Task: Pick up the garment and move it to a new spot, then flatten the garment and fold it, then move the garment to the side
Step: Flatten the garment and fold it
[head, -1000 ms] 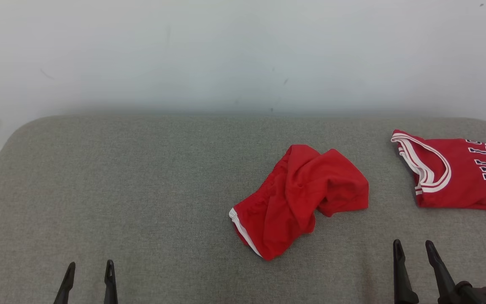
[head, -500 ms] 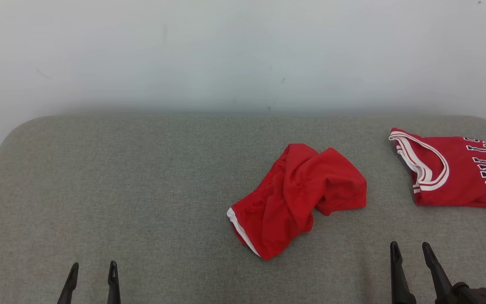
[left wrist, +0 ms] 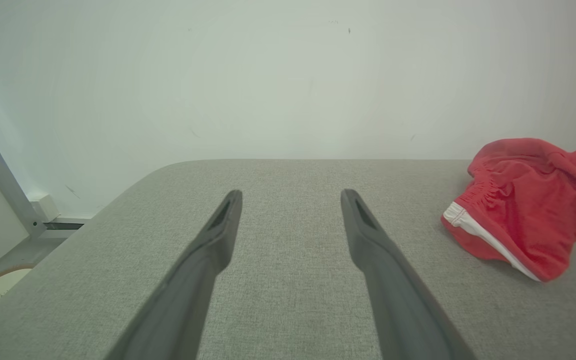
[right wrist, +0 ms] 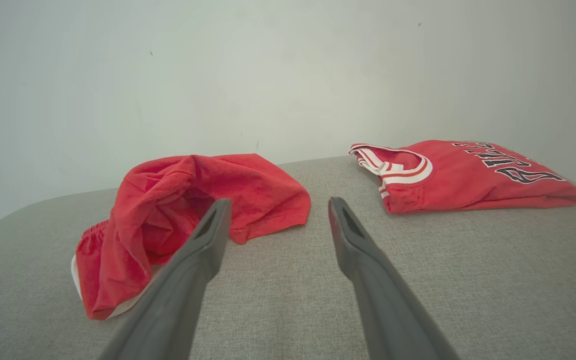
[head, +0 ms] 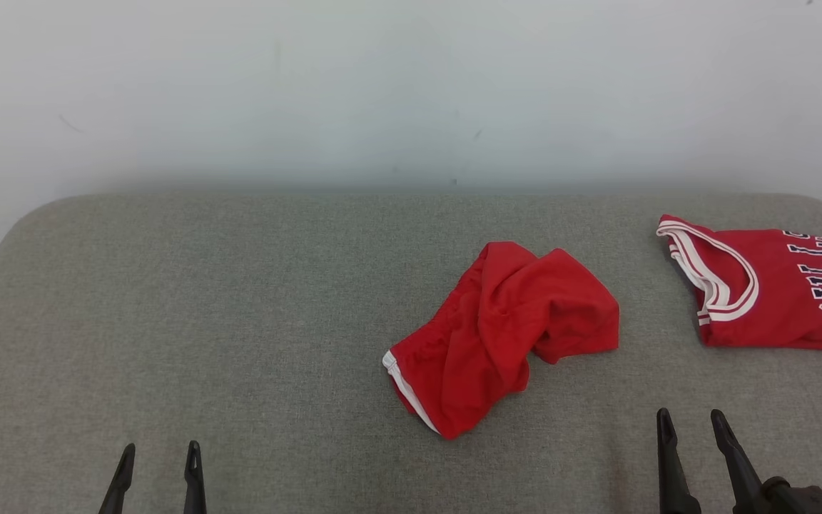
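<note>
A crumpled pair of red shorts with a white-trimmed hem, the garment point(head: 507, 335), lies right of centre on the grey padded surface point(head: 204, 321). The left wrist view has the garment point(left wrist: 525, 200) at its right edge; the right wrist view has the garment point(right wrist: 188, 210) left of centre, partly behind a finger. My left gripper point(head: 160, 457) is open at the lower left, well apart from the shorts, and holds nothing point(left wrist: 292, 197). My right gripper point(head: 689, 421) stands open at the lower right, short of the shorts, nothing between its fingers point(right wrist: 275, 205).
A folded red jersey point(head: 768, 293) with white trim and dark lettering lies at the far right of the surface, also in the right wrist view as the jersey point(right wrist: 468, 175). A pale wall point(head: 411, 93) stands behind. A metal strut point(left wrist: 3, 185) and floor show past the surface's left end.
The whole head picture has shifted slightly left and up, so the camera moved. Both grippers stay open; the shorts and jersey lie where they were.
</note>
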Robot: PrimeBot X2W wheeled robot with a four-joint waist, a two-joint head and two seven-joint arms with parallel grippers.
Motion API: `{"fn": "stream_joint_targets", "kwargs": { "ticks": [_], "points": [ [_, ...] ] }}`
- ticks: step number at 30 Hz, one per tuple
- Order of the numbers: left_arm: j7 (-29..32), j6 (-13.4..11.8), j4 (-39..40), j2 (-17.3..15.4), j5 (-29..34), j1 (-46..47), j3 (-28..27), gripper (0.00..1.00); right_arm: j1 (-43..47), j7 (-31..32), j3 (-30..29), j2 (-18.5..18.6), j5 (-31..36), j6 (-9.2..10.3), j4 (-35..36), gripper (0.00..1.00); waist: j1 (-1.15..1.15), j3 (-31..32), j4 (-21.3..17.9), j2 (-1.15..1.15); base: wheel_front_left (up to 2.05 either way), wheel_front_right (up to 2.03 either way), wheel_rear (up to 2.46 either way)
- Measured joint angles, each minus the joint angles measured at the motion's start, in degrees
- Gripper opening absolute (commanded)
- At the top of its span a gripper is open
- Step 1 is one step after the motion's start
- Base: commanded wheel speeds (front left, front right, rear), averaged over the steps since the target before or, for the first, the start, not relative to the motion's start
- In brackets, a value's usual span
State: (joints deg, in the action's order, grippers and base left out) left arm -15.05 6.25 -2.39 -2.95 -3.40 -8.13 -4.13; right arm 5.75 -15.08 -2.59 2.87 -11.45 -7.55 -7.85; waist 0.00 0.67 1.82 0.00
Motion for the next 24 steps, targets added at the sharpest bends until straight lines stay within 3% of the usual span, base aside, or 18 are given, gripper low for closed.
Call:
{"fn": "stream_joint_targets", "kwargs": {
  "ticks": [16, 24],
  "points": [
    [0.0, -1.2, 0.2, 0.0, -0.6, 0.0, 0.7, 1.0, -0.1, 0.0, 1.0, 0.0, 0.0, 0.0, -0.2, 1.0, 0.0, -0.4, -1.0, 0.0, 0.0, 0.0, 0.0],
    [0.0, 0.1, -2.0, -0.1, -0.1, 6.7, 2.5, 1.0, -1.3, 0.0, 1.8, 0.0, 0.0, 0.0, -0.2, 1.0, 0.0, -1.3, -3.9, 0.0, 0.0, 0.0, 0.0]
  ]
}}
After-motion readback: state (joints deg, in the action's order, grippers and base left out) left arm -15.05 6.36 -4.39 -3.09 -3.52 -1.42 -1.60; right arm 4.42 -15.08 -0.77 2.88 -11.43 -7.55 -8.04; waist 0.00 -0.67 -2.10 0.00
